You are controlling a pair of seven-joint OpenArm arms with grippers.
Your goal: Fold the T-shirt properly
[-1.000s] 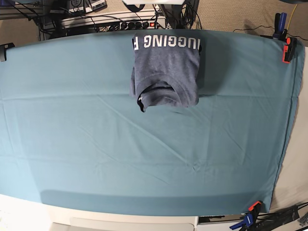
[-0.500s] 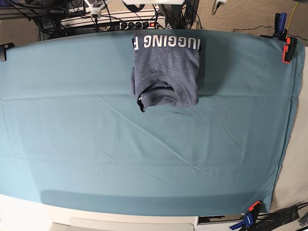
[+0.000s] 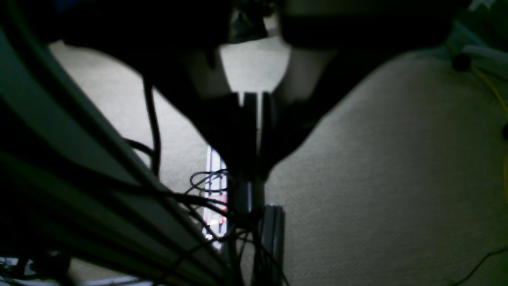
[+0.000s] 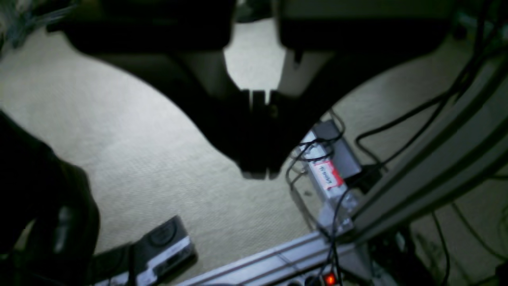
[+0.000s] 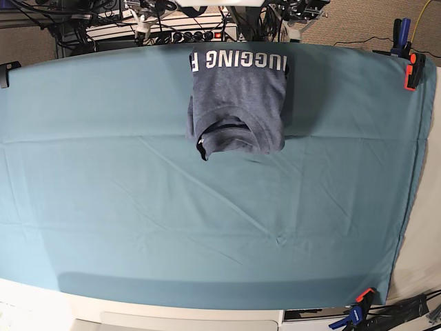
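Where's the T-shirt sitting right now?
In the base view the T-shirt lies folded at the far edge of the teal table cloth, about centre, its white lettering along that edge. Neither wrist view shows it.

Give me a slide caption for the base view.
Folded blue-grey T-shirt lies at the far edge of the teal table cloth, white lettering showing, neither arm touching it.

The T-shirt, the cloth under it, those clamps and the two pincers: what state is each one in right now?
T-shirt: folded into a compact rectangle, lying flat at the far edge, white lettering facing up.
Teal table cloth: spread flat, lightly creased.
Clamps: gripping the cloth's corners.
Left pincer: shut, empty, off the table above the carpet.
Right pincer: shut, empty, also above the carpet.
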